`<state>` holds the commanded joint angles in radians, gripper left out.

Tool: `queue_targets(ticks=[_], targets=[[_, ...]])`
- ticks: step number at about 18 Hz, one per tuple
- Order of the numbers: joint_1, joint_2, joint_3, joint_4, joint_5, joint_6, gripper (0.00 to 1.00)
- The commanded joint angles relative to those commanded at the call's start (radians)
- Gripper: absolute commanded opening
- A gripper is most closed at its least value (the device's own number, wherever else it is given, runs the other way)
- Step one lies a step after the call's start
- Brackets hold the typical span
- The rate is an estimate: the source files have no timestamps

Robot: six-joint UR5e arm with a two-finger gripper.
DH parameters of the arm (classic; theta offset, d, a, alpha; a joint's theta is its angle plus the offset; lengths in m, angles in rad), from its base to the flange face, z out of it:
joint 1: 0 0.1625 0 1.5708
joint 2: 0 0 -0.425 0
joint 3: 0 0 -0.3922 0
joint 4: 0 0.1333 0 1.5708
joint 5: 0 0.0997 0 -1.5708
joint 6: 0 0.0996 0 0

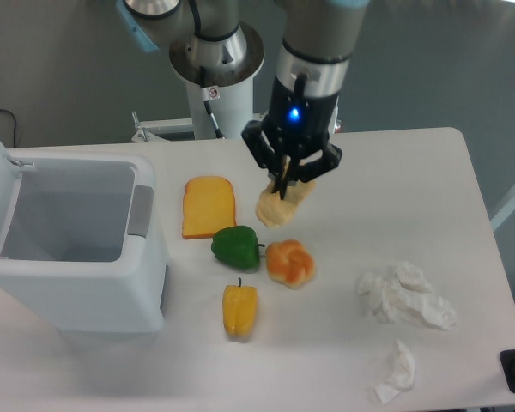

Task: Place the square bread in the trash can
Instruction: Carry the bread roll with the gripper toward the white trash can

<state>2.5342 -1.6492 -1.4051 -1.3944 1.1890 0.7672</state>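
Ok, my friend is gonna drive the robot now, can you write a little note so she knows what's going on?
Gripper: shut on the square bread, holding it up in the air over the table, above the round bun and to the right of the flat toast slice.
Trash can: at the left side of the table, lid open; nothing shows in the part of the inside that can be seen.
Done: bread picked up.
Left: carry it leftward over the open bin and let go.
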Motion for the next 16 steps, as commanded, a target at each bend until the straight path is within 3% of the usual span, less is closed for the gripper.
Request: queue_targets(ticks=[6,12,16], targets=[[-0.061,0.049,-0.012,0.014,-0.055,-0.157,0.0],[-0.156,0.052,-0.02,0.13,-0.117,-0.327,0.02],[-0.248,0.052,-0.02,0.141,-0.121,-0.339,0.04]])
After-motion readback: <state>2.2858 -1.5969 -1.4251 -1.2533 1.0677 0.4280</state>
